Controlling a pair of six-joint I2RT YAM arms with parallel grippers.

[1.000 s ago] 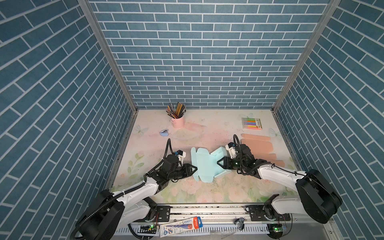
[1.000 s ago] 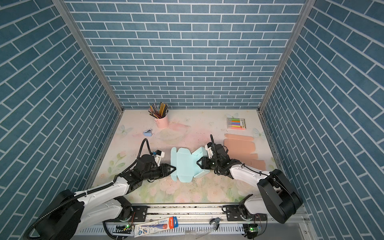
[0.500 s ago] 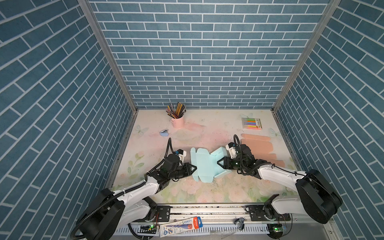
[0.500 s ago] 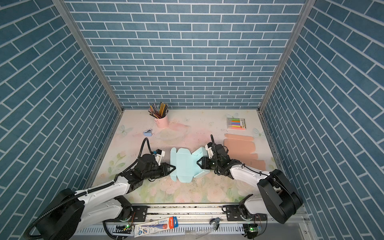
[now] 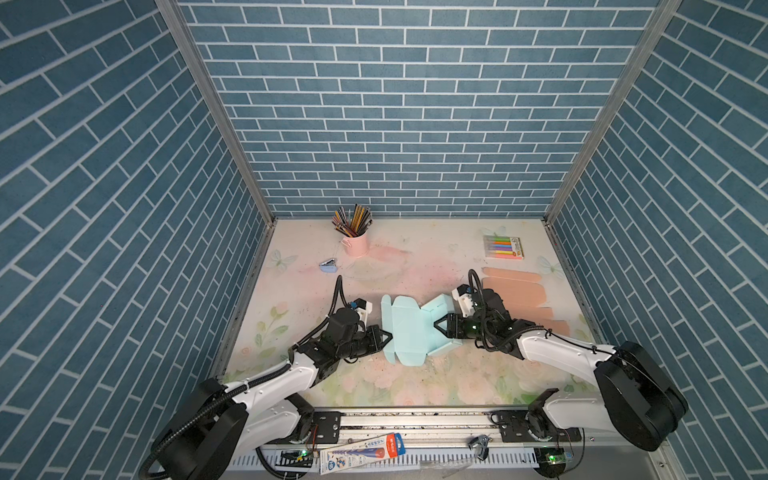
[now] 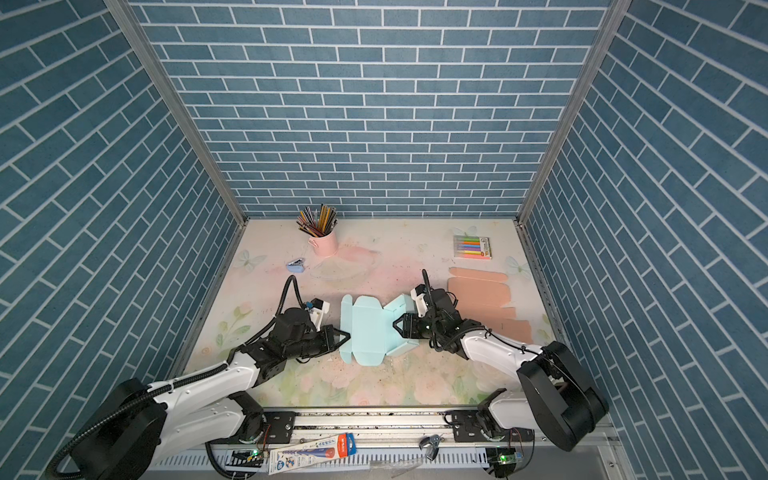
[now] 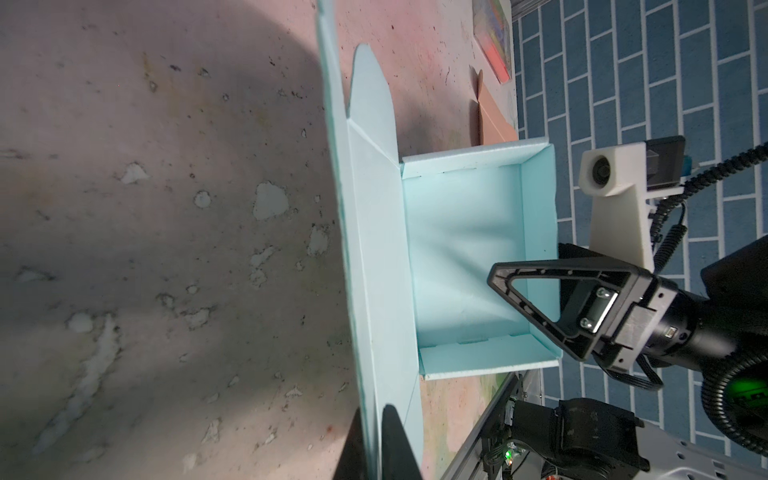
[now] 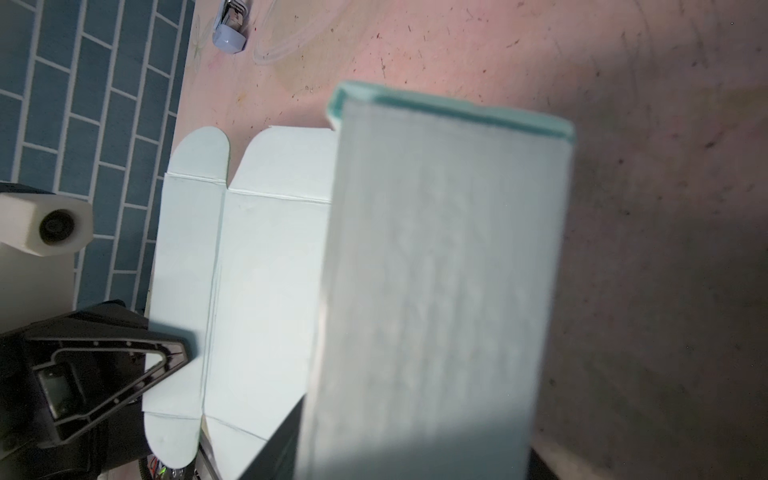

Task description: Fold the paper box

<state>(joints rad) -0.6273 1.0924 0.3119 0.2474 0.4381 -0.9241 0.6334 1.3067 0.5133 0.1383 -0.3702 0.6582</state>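
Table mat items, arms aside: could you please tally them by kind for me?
Light blue paper box: 1
Peach flat cardboard pile: 1 (sheets within cannot be counted)
Pink pencil cup: 1
Marker pack: 1
Small blue stapler: 1
Total: 5

Both top views are bright, evenly lit from above and sharp, with only faint shadows on the floral pink tabletop (image 5: 415, 257). In the left wrist view a broad soft shadow dims that tabletop; in the right wrist view the pale blue paper box (image 8: 436, 291) looms close, blurred and grey.
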